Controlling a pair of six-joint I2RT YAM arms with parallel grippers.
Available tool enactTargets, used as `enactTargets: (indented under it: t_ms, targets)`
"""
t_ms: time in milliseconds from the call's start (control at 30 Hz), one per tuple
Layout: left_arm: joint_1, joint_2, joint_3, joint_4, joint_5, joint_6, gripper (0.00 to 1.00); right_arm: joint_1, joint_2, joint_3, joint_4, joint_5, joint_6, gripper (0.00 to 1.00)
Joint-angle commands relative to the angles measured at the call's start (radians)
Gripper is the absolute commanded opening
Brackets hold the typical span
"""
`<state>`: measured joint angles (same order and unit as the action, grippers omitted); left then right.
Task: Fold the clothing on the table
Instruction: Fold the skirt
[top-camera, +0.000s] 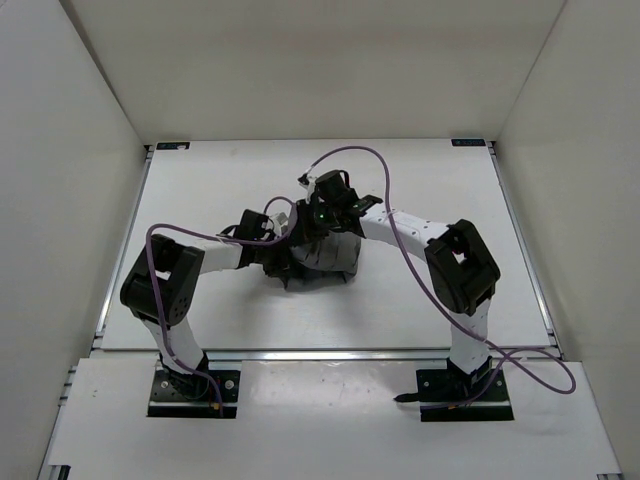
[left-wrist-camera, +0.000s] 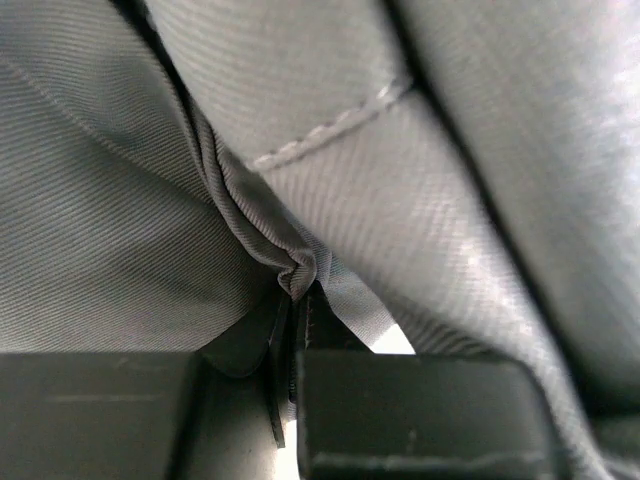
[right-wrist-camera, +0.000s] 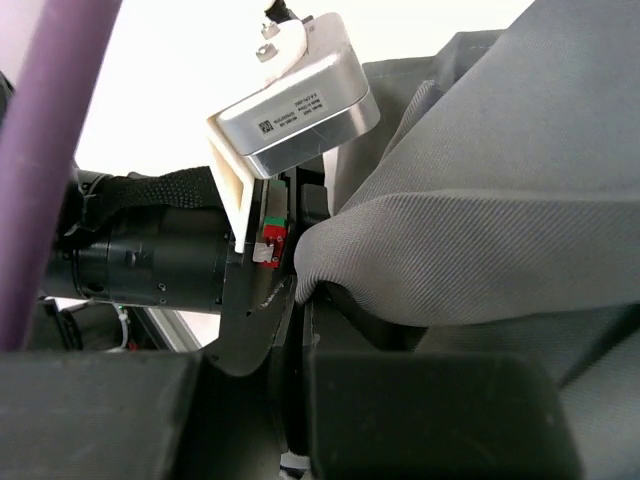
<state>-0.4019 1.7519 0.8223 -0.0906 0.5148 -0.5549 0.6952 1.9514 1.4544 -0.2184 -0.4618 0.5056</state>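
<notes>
The clothing (top-camera: 332, 258) is a bunched heap of dark grey fabric in the middle of the table (top-camera: 200, 200), and both arms meet over it. My left gripper (top-camera: 288, 256) is at its left edge. In the left wrist view that gripper (left-wrist-camera: 297, 303) is shut on a puckered tuck of the clothing (left-wrist-camera: 420, 200), which fills the frame. My right gripper (top-camera: 322, 230) sits on the heap's far top. Seen from the right wrist, it (right-wrist-camera: 308, 298) is shut on a rounded fold of the clothing (right-wrist-camera: 500, 220). The two grippers are nearly touching.
The left arm's wrist with its white camera housing (right-wrist-camera: 295, 95) is right beside my right fingers. Purple cables (top-camera: 360, 152) loop over both arms. White walls stand round the table, and a metal rail (top-camera: 330, 353) runs along its near edge.
</notes>
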Motion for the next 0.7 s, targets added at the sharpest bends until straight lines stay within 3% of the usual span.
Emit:
enactTargets:
  t_ms: [0, 100, 167, 233, 267, 500, 667]
  targets:
    - [0.012, 0.02, -0.052, -0.074, -0.027, 0.03, 0.08, 0.003, -0.005, -0.005, 0.062, -0.055, 0.036, 0.0]
    - [0.02, 0.026, -0.054, -0.077, -0.021, 0.021, 0.12, -0.013, 0.026, -0.014, 0.091, -0.113, 0.071, 0.0]
    - [0.032, 0.02, -0.057, -0.069, 0.008, 0.013, 0.17, -0.01, 0.043, 0.006, 0.062, -0.115, 0.07, 0.05]
    - [0.055, -0.003, -0.06, -0.058, 0.04, 0.007, 0.24, -0.01, 0.029, 0.027, 0.016, -0.104, 0.045, 0.26]
    - [0.066, -0.021, -0.06, -0.055, 0.051, 0.004, 0.26, -0.008, 0.014, 0.029, 0.017, -0.1, 0.036, 0.28]
    - [0.118, -0.149, 0.001, -0.106, 0.119, 0.003, 0.48, -0.08, -0.147, -0.012, 0.131, -0.152, 0.09, 0.71]
    - [0.21, -0.323, -0.023, -0.198, 0.093, 0.024, 0.48, -0.112, -0.256, -0.009, 0.097, -0.061, 0.059, 0.69]
